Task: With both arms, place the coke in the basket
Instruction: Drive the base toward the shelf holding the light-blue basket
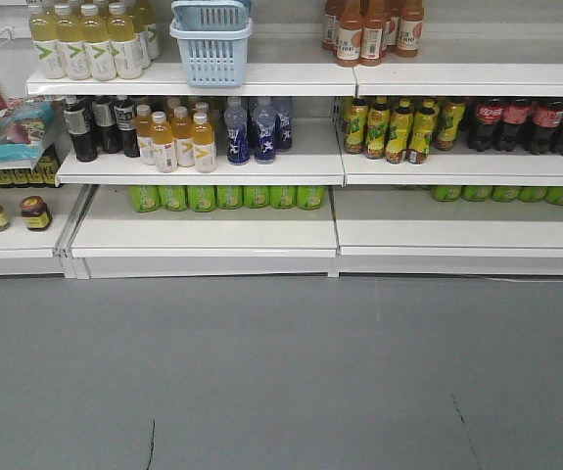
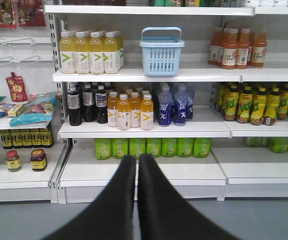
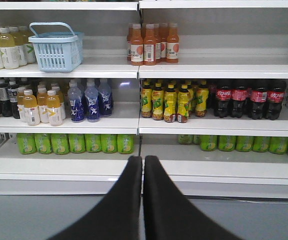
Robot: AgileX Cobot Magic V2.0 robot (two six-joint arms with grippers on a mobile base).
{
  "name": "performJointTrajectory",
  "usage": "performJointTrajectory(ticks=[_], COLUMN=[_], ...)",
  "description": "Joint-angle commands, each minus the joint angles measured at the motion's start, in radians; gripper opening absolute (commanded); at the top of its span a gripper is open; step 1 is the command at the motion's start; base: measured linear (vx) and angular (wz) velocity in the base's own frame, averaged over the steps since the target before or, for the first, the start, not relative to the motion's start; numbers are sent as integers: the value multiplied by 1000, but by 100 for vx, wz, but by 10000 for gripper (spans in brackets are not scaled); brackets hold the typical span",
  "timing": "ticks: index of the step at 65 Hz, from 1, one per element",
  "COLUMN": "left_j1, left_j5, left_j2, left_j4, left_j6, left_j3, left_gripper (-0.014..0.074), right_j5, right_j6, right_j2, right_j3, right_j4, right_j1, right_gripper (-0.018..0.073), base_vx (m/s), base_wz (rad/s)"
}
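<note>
- The left gripper [image 2: 137,167] points at the store shelves, its two black fingers pressed together with only a hairline seam between them, holding nothing.
- The right gripper [image 3: 142,167] is likewise pressed together and holds nothing.
- The small all-red coke: I cannot tell where it is in any view. The only cola seen is a row of dark cola bottles [image 3: 246,100] with red labels, above and to the right of the right gripper, well apart from it.
- The basket [image 2: 162,55], light blue, stands upright with its handle raised on an upper shelf [image 2: 133,75]. It is above and slightly right of the left gripper, and above and far left of the right gripper; neither touches it.
- The basket's slotted walls hide most of its inside, so I cannot tell its contents.
- Pale yellow juice bottles [image 2: 88,52] stand left of the basket.
- Green bottles [image 2: 151,147] line the low shelf just past the left gripper's tips.
</note>
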Motion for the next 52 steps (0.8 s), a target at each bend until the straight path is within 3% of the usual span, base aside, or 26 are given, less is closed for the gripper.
performJointTrajectory(ticks=[1,52], left_j1=[1,1], left_j5=[-64,-64], left_j2=[-20,-20], left_j4=[1,1], left_j6=[-1,-1], left_j3=[-34,-34], left_gripper=[-6,-6], right_j5=[-67,-67], right_j6=[-6,-6], right_j2=[-13,-13], right_j3=[6,6], right_j4=[-12,-12], right_j1=[-7,-7], right_gripper=[-4,-4], base_vx=[0,0], base_wz=[0,0])
